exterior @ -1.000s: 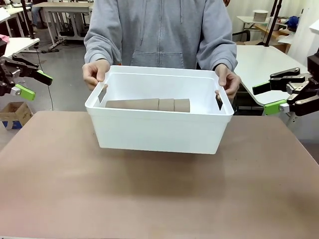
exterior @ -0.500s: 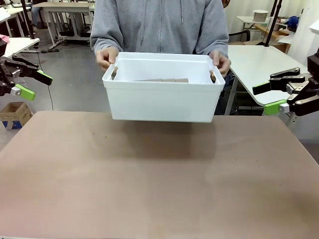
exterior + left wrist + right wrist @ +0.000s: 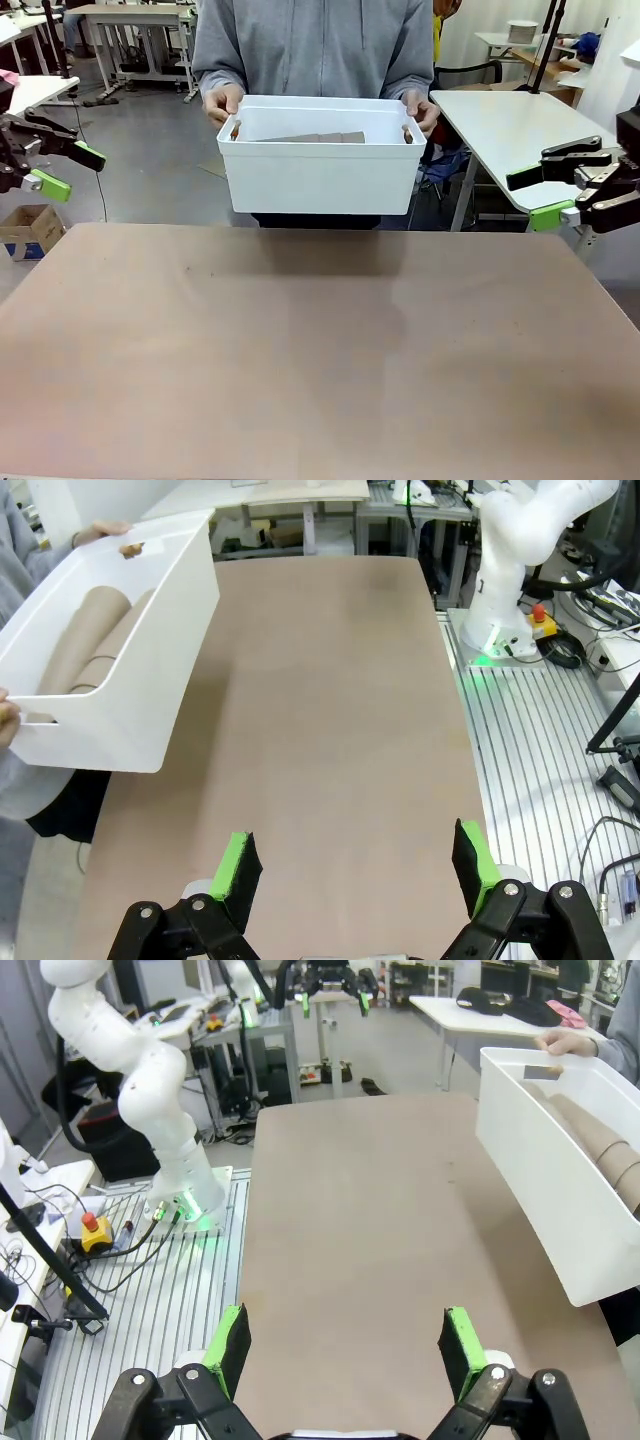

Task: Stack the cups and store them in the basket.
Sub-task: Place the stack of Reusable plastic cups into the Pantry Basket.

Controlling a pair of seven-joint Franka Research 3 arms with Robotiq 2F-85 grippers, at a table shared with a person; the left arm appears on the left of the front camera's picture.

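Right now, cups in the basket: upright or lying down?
Lying down. The cups rest nested on their sides inside the basket, which a person holds lifted off the table.

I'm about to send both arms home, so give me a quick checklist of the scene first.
1. Tan-brown paper cups stacked, lying in the white plastic basket: ok.
2. Basket off the brown table, held by the person's hands: ok.
3. Left claw open, holding nothing: ok.
4. Right claw open, holding nothing: ok.
5. All six cups counted: cannot tell.
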